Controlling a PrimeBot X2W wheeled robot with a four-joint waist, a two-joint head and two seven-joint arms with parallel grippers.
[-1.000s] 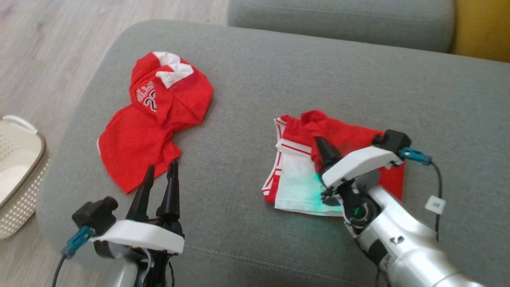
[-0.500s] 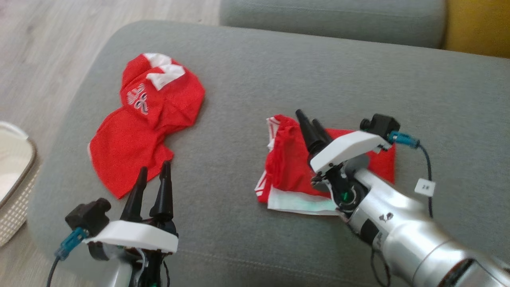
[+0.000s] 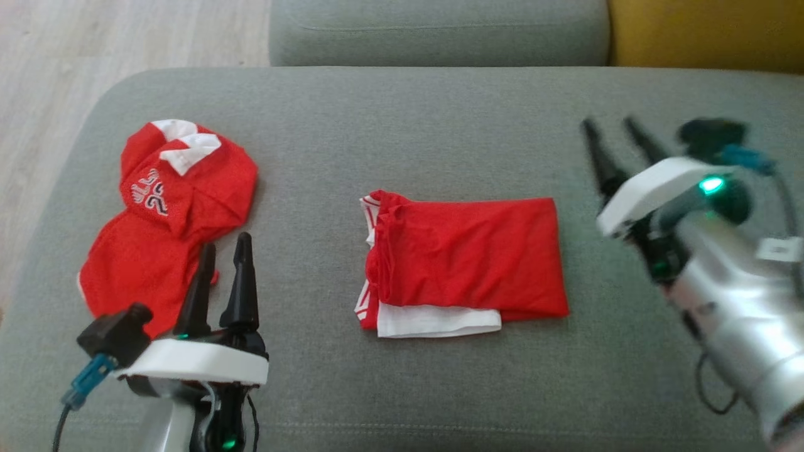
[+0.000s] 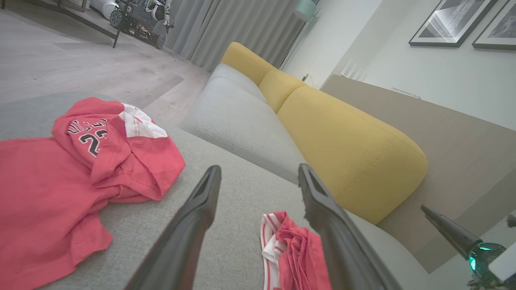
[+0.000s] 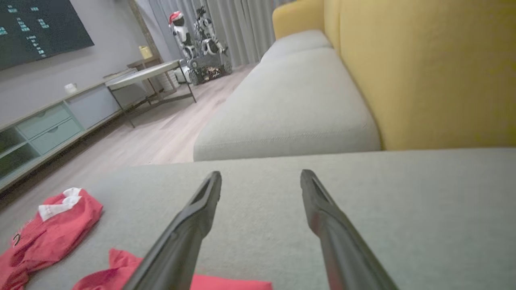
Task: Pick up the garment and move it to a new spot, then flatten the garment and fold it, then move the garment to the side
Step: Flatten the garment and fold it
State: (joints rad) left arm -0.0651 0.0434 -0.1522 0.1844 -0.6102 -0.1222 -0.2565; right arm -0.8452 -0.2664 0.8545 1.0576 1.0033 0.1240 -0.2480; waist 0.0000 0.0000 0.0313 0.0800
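The garment (image 3: 465, 257) lay folded in the middle of the grey sofa seat (image 3: 440, 125). It made a tidy red rectangle, with a white layer poking out along its near edge and some striped trim bunched at its left end. Nothing was touching it.

The right gripper (image 3: 608, 122) hung off to the garment's right, well apart from it. Its two long dark fingers were spread wide with nothing between them (a small green light (image 3: 711, 185) glowed on the wrist behind them). From that arm's own camera the gap between the fingers showed bare grey upholstery, and the garment's red edge sat low down to their left.

The left gripper (image 3: 225, 243) stood at the near left of the seat, fingers pointing away from the robot. They were likewise parted and empty. Close by its fingertips lay a second red jersey (image 3: 169, 220), crumpled on the left part of the seat, with white panels and a printed number showing on top. From above the tips seemed to overlap its lower edge, though the left wrist camera showed them over bare cushion with the jersey off to one side. I couldn't tell whether they brushed the cloth. The jersey and the folded garment were well apart, with a bare stretch of seat between them.

Behind the seat ran another grey cushion (image 3: 440, 25) and, further right, a yellow backrest (image 3: 703, 31). Pale wooden floor (image 3: 50, 63) showed beyond the sofa's left end
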